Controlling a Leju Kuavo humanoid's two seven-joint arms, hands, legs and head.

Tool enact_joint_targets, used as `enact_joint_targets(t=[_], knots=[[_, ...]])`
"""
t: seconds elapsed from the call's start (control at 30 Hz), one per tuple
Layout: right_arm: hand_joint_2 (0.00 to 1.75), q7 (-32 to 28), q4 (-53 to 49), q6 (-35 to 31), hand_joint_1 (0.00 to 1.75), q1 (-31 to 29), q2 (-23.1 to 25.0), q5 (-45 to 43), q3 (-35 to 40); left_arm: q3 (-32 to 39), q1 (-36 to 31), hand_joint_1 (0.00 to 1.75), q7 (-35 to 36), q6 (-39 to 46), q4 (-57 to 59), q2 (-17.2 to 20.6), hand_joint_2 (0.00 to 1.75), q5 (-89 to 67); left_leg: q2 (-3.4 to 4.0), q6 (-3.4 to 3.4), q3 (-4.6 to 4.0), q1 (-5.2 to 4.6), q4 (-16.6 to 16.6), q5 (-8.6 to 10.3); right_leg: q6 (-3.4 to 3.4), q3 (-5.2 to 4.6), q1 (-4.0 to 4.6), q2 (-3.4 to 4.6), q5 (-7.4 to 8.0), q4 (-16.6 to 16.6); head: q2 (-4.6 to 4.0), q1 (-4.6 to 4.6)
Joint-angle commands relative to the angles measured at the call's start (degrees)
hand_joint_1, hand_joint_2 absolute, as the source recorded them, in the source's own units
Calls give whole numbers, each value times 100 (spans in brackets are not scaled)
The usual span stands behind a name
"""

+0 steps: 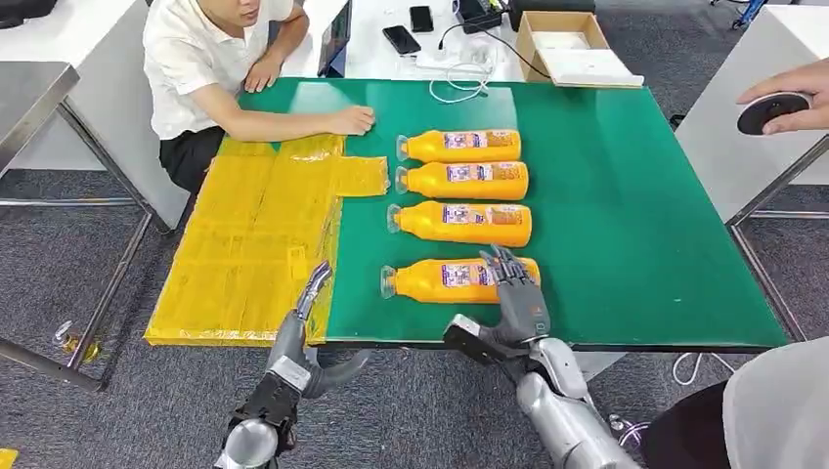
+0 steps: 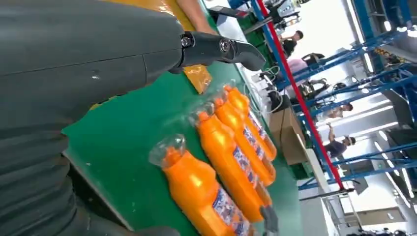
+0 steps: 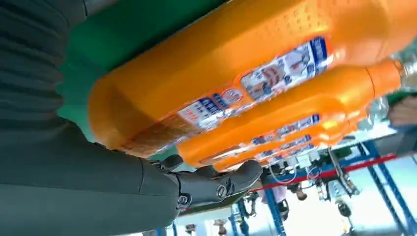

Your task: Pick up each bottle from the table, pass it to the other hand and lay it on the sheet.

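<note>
Nearest bottle (image 1: 435, 280) lies under right hand (image 1: 516, 298).

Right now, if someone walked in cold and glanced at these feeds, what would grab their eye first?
Four orange bottles lying in a row on the green table, caps toward the yellow sheet at its left side. The right hand rests over the nearest bottle, fingers draped across its label end, while the left hand hovers by the sheet's near edge. A seated person rests a hand at the sheet's far corner.
</note>
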Motion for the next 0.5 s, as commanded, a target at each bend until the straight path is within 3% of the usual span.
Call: enact_joint_targets(t=[0.03, 0.17, 0.37, 0.5], knots=[[175, 1107, 767, -487, 0, -732, -147, 1453, 1231, -27, -175, 0, 101, 28, 153, 121, 175, -124, 19, -7, 21, 0, -2, -10, -12, 13, 2, 13, -7, 1, 0, 0], [175, 1264, 901, -498, 0, -869, -199, 1745, 1294, -22, -179, 0, 101, 8, 183, 120, 175, -123, 5, -5, 15, -1, -2, -5, -8, 11, 1, 0, -5, -2, 0, 0], [175, 1375, 1131, 221, 0, -1088, -89, 1905, 1371, 13, -316, 0, 246, 154, 178, 29, 175, -103, 21, -8, 25, -1, 2, -11, -14, 18, 1, 13, -8, 3, 0, 0], [175, 1375, 1131, 221, 0, -1088, -89, 1905, 1371, 13, -316, 0, 246, 154, 178, 29, 175, -103, 4, -3, 16, 0, -1, -2, -12, 14, 1, 1, -6, 0, 0, 2]])
